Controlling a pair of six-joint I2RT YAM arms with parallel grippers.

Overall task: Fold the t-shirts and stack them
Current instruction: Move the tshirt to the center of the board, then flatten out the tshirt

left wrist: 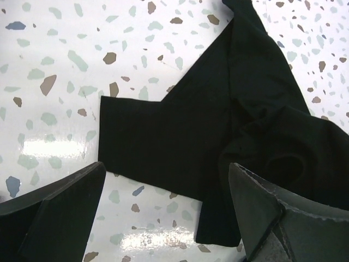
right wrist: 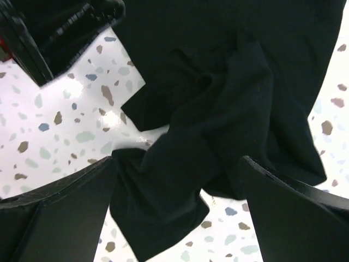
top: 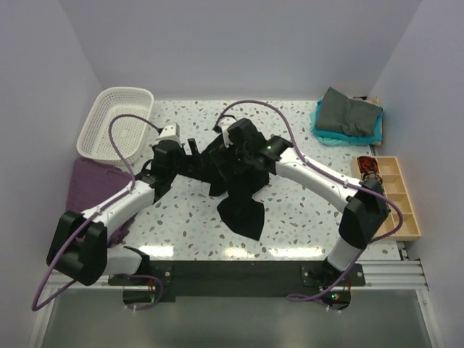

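Observation:
The large black t-shirt lies crumpled in the middle of the table, one part trailing toward the near edge. My left gripper hovers open at its left edge; in the left wrist view a flat sleeve-like flap of the shirt lies between and beyond the open fingers. My right gripper is open above the bunched middle of the shirt, with folds lying between its fingers. Neither holds anything. A dark grey tee sits folded on a teal one at the back right.
A white lattice basket stands at the back left. A purple cloth lies at the left edge, partly under the left arm. A wooden compartment tray with small items stands at the right edge. The two grippers are close together.

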